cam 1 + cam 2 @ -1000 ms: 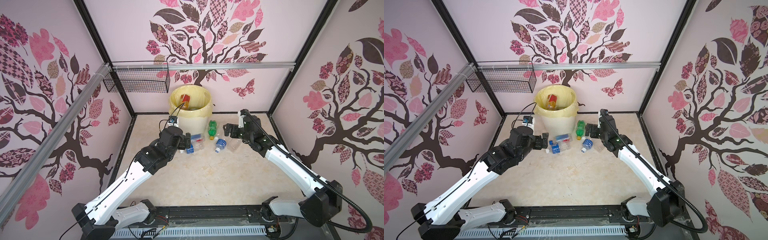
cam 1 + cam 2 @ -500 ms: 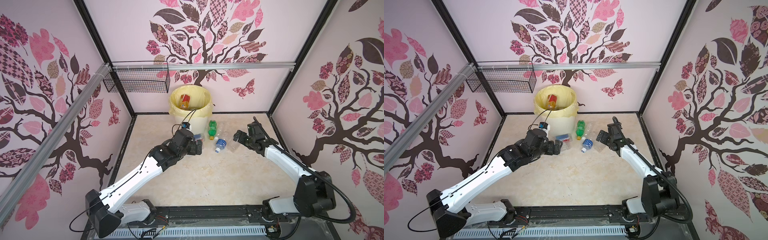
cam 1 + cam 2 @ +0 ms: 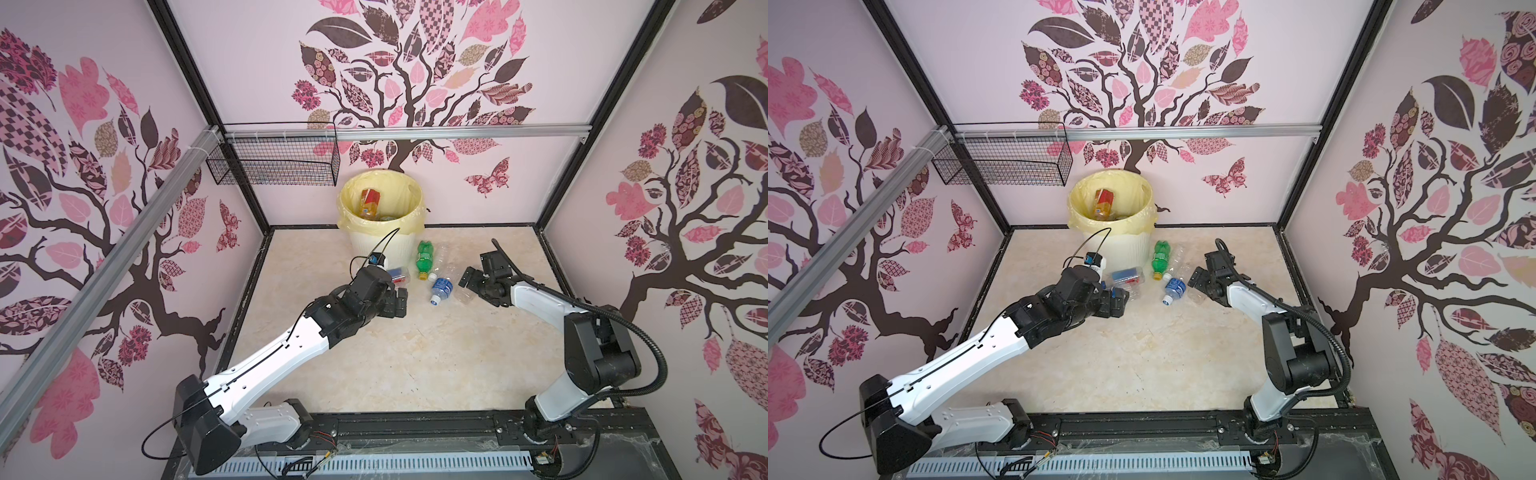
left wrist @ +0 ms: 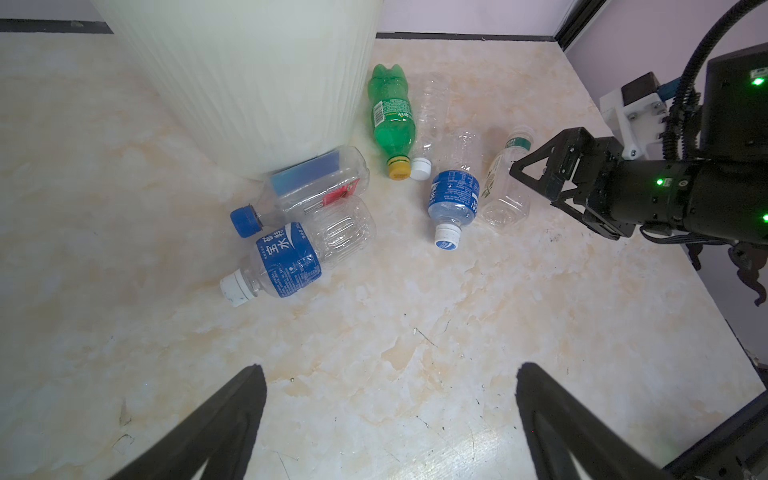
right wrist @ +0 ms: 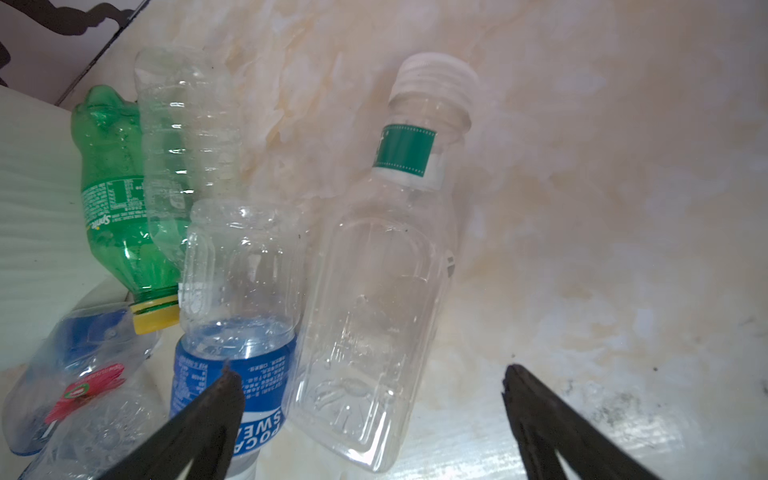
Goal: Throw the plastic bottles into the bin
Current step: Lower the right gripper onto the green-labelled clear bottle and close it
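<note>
The round cream-white ribbed plastic bin [image 3: 380, 245], lined with a pale yellow bag, is standing at the back of the marble-patterned tabletop [image 3: 415, 353]. An amber-red labelled bottle [image 3: 369, 201] is already lying inside it. Six plastic bottles are lying on their sides at its foot. A clear square bottle with a blue cap [image 4: 311, 183] is resting against the bin's wall, and a clear round bottle with a blue label and white cap [image 4: 299, 253] is touching it. Further right are lying a green bottle with a yellow cap [image 4: 392, 120], an unlabelled clear ribbed bottle [image 4: 432, 108], a short clear bottle with a blue label [image 4: 453, 199] and a clear flat-sided bottle with a green neck band [image 5: 382, 291]. The left gripper [image 4: 390, 368] is hovering near the blue-labelled pair, jaws spread wide and gripping nothing. The right gripper [image 5: 370, 372] is hanging over the base of the green-banded bottle, jaws likewise wide apart and empty. A black wire mesh basket [image 3: 274, 166] is hanging on the back wall.
</note>
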You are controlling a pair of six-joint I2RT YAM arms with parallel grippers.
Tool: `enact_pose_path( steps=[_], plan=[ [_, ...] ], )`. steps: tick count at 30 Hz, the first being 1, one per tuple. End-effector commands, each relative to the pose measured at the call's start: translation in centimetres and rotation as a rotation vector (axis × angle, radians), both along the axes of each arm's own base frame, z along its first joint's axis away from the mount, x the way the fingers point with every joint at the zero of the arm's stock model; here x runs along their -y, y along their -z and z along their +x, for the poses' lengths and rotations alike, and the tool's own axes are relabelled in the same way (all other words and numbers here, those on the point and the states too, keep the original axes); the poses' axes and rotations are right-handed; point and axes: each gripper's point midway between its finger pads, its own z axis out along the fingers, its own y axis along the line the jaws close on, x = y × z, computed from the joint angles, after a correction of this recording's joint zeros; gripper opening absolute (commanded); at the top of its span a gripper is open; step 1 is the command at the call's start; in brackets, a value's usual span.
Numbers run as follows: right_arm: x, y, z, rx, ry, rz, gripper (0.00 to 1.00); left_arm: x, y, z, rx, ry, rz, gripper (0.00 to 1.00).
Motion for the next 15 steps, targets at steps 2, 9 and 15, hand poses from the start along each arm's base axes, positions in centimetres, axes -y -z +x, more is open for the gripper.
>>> enact_pose_path(
  steps=[2,9,15],
  plan=[
    [-0.3,1.8,0.3,-0.045,0.007,0.007,1.00,-0.4,-0.1,0.2,0.043,-0.008,-0.006,0.97],
    [-0.8,3.8,0.2,-0.090,-0.033,0.008,0.96,-0.8,-0.3,0.0,0.073,-0.011,-0.026,0.97],
    [-0.8,4.3,-0.8,-0.097,-0.047,0.014,0.81,-1.0,0.0,-0.1,0.070,-0.017,-0.019,0.97]
  ],
)
